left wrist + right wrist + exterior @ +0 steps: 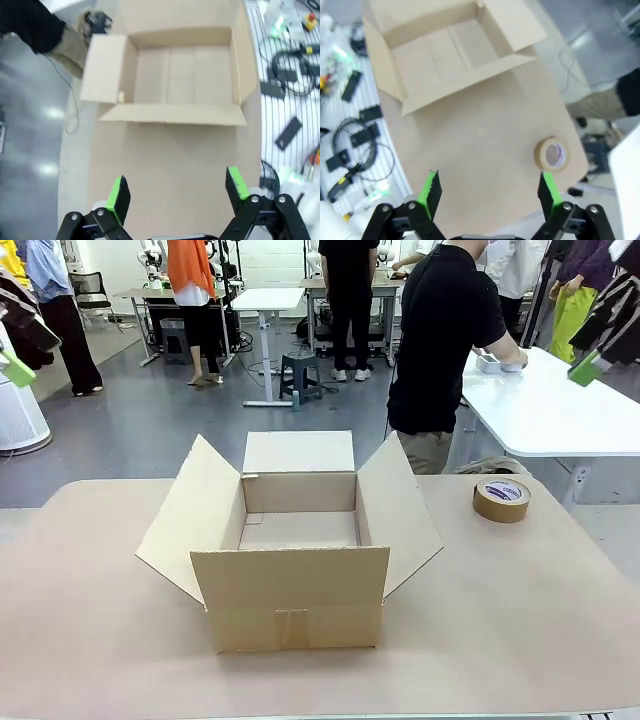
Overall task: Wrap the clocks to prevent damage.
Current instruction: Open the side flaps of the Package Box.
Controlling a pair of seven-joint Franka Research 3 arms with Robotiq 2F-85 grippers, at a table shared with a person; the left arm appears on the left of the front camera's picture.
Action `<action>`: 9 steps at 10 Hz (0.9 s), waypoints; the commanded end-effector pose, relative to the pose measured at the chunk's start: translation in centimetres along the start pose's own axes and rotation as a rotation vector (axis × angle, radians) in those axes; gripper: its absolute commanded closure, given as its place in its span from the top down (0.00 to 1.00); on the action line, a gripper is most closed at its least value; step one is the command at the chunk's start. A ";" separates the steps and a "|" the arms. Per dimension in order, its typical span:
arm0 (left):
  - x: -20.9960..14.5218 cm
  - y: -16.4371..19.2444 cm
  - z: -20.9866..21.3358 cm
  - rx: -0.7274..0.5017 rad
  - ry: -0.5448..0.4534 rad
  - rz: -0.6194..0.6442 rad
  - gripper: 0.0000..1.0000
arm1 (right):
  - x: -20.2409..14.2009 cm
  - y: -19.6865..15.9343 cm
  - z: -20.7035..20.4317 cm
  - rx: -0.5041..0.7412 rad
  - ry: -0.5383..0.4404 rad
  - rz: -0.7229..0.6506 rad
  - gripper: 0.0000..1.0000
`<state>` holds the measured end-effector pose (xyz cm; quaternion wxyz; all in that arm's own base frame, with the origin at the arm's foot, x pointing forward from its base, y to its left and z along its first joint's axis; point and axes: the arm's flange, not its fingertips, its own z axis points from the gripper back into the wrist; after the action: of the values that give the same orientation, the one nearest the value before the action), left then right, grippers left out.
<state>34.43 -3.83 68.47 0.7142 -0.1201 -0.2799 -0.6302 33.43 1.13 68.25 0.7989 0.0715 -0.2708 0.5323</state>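
While the box [300,530], flaps splayed, takes the middle of the surface [520,620], tape [501,500] lies near its far right edge; left gripper [176,182] and right gripper [488,180] hang wide, empty.

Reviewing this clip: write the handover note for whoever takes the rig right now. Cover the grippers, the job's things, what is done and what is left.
Grippers: the left gripper is open and holds nothing, raised over the table on the box's left side. The right gripper is open and holds nothing, raised over the table on the box's right side, near the tape.
Things: the cardboard box sits mid-table with its flaps spread and its floor bare. The roll of brown packing tape lies flat to the robot's right of it.
The person is turned away at a white table behind.
Done: nothing wrapped or packed.
Left: the whole wrapping job.
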 end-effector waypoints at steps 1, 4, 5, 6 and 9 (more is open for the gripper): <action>-3.3 -0.7 -2.4 0.009 -0.228 0.005 1.00 | -3.5 -0.9 -2.2 0.058 -0.243 0.000 1.00; -7.0 -0.3 -3.5 0.009 -0.312 0.069 0.40 | -6.3 -1.8 -4.2 0.080 -0.252 -0.041 0.40; -7.4 -0.3 -3.4 0.014 -0.310 0.074 0.40 | -6.4 -1.7 -4.1 0.077 -0.242 -0.045 0.07; -7.4 -0.3 -3.4 0.016 -0.307 0.079 0.00 | -6.4 -1.7 -4.2 0.074 -0.238 -0.049 0.00; -7.8 0.0 -3.3 0.023 -0.275 0.098 0.00 | -6.1 -1.8 -4.7 0.070 -0.216 -0.054 0.01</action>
<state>34.63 0.91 61.51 0.7012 -0.2139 -0.3763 -0.5666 34.69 -2.81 61.68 0.7798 0.1579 -0.3307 0.5075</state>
